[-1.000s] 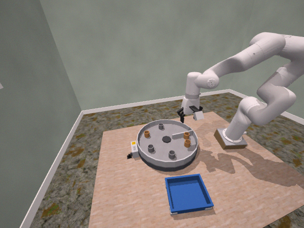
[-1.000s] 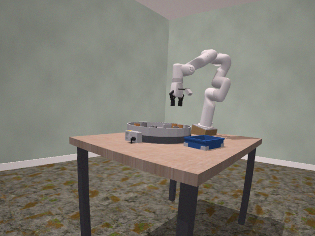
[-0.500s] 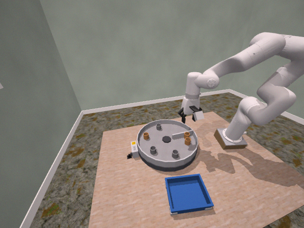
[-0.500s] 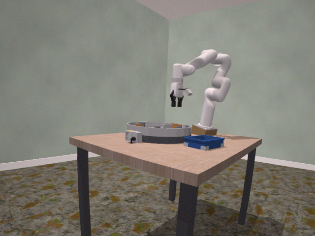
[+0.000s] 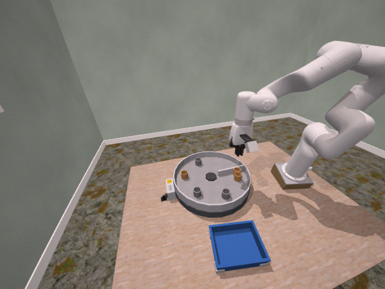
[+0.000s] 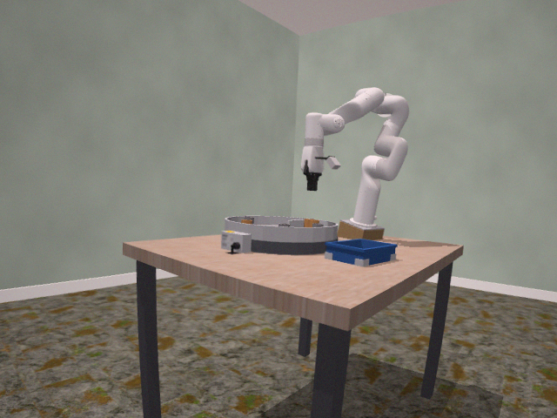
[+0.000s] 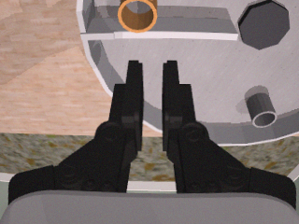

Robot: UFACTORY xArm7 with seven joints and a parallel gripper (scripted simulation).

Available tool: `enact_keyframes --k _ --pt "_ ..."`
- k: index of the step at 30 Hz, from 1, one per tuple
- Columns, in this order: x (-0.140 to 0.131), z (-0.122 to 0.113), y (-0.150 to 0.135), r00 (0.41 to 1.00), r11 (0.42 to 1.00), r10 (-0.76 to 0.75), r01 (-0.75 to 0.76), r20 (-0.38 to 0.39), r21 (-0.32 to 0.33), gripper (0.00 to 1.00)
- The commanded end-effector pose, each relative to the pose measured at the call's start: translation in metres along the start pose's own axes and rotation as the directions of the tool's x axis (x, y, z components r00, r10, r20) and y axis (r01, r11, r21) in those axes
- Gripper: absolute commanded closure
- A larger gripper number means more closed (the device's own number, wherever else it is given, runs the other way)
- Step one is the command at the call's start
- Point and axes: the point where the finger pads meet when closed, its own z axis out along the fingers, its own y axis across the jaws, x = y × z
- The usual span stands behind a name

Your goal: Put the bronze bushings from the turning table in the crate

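The round grey turning table holds three bronze bushings: one at its left and two close together at its right, next to a grey bar. Three steel bushings stand on it too: one at the back and two at the front. My gripper hangs high above the table's far right rim, open a little with nothing between the fingers. The blue crate is empty.
A small grey control box with a yellow label sits at the turning table's left side. The arm's base stands on a block at the table's right. A dark octagonal hub marks the turning table's centre.
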Motion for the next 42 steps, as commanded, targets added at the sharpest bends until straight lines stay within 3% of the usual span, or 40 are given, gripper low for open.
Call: enact_keyframes --k 1,42 --pt "-0.0005 -0.0014 0.0011 1.000 1.000 0.000 0.000 0.001 -0.004 0.88" --pt "-0.0005 -0.0014 0.0011 1.000 1.000 0.000 0.000 0.001 -0.004 0.85"
